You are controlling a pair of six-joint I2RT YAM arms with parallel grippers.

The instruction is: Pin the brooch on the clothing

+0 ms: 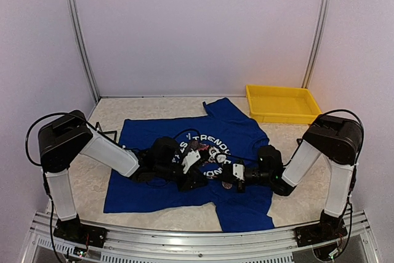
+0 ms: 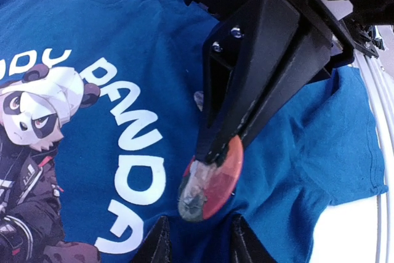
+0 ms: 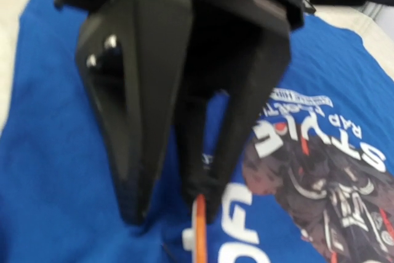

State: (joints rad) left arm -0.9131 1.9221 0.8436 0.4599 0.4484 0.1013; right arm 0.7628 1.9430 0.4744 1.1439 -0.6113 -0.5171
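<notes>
The left pincer (image 2: 200, 247) reaches in from the left edge of the counter (image 1: 154, 106). Its tips are partly spread with nothing between them, low over the clothing (image 2: 141, 35), which lies flat across the middle of the counter. The shirt looks soft and will likely bunch, so it is best pinched into a small taut fold beside the print. The brooch (image 2: 212, 180), a light, stiff red disc with a probably fiddly clasp, is clamped by its rim in the right pincer (image 2: 212, 149).
</notes>
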